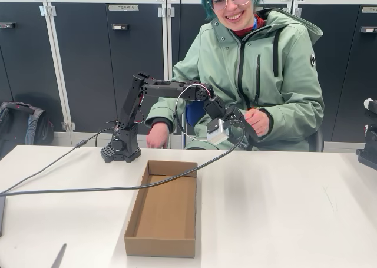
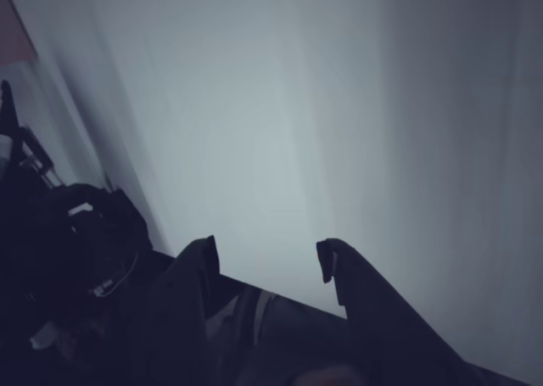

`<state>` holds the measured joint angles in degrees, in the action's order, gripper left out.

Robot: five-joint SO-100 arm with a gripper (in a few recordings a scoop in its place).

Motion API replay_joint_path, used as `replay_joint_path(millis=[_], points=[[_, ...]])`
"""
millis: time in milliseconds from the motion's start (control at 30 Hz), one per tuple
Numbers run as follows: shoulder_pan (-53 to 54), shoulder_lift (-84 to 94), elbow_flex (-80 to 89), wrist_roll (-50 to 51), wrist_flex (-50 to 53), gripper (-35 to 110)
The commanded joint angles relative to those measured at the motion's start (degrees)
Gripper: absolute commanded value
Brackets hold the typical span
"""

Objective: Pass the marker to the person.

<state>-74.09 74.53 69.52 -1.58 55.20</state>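
Nearest to us in the fixed view lies a white table (image 1: 283, 209), bare across its right half. On it stands an open, shallow cardboard box (image 1: 162, 212), its long side running away from us. A grey cable (image 1: 88, 189) crosses the table from the left edge, passes over the far end of the box and rises to the arm. Behind the box, the black arm (image 1: 126, 132) stands on its base near the far edge of the table and reaches to the right in the picture, past that edge.

The gripper (image 1: 241, 126) hangs in the air just beside the hand (image 1: 258, 122) of the person (image 1: 259, 68), who sits behind the table in a sage-green jacket. In the wrist view we see the two dark fingers (image 2: 199, 263) set apart, with nothing between them, against a pale blurred surface. We cannot tell where the marker is; the hand is closed near the gripper, and what it holds is hidden.

Farthest back, dark cabinets (image 1: 88, 62) with pale frames line the wall, and a dark bag (image 1: 20, 123) rests on the floor at the left.
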Motion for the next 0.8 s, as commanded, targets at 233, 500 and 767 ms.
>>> replay_joint_path(millis=[233, 500, 767], points=[[1.23, 9.84, -1.76, -2.99, 7.82, 23], [1.93, 13.89, -1.76, -5.54, 13.1, 3], [4.04, 18.28, -0.09, -9.4, 13.89, -5]])
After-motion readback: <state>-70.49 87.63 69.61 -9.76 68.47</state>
